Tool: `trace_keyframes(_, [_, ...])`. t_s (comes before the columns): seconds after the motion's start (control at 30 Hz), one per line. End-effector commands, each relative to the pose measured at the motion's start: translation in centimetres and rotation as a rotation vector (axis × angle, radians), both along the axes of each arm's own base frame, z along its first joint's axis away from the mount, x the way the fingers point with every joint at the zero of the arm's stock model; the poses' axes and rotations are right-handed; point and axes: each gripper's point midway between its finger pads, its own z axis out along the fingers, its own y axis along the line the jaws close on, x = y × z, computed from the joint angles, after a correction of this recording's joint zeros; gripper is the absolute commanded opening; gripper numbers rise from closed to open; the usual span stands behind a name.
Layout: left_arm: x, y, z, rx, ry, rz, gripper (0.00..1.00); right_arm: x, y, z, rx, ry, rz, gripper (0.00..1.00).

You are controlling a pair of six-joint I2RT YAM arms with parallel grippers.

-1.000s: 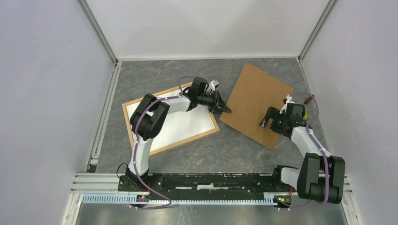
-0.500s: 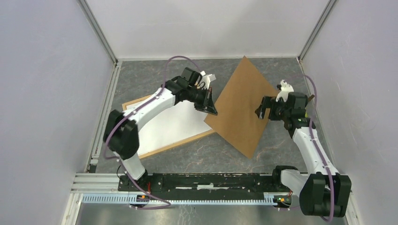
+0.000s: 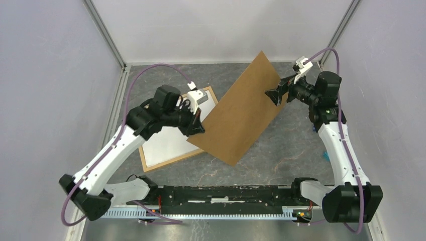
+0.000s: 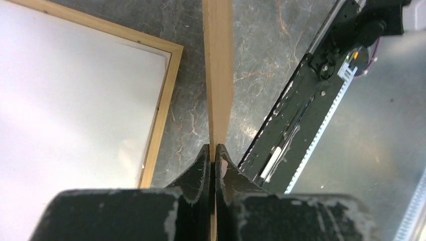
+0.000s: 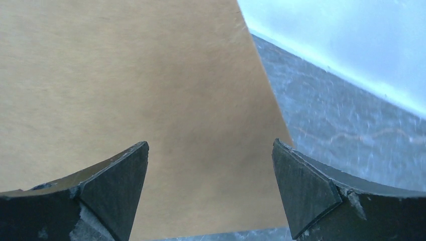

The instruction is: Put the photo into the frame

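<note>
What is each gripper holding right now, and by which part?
The left gripper is shut on the brown board, pinching its thin edge near the corner nearest the frame. The right gripper stands open at the board's far edge, holding nothing.

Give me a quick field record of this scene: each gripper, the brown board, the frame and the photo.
left gripper: shut on the edge of the backing board
right gripper: open, jaws at the board's far right edge, not clamped
backing board: brown, tilted up, hiding the frame's right part in the top view
frame: flat on the table, left side, white panel inside
photo: not visible in any view
</note>
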Motion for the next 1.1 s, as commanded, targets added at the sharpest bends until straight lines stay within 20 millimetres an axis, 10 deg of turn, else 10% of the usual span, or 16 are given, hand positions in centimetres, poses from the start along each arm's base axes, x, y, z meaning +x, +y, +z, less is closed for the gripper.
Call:
trace_keyframes(0.0, [-0.2, 2.7, 1.1, 0.069, -0.274, -0.083, 0.02, -0.7, 2.2, 3.3, -0.062, -0.164, 0.215, 0.98])
trace_keyframes(1.07, [-4.9, 6.1, 1.7, -0.003, -0.396, -0.095, 0.02, -4.8, 4.4, 9.1, -0.108, -0.147, 0.525, 0.91])
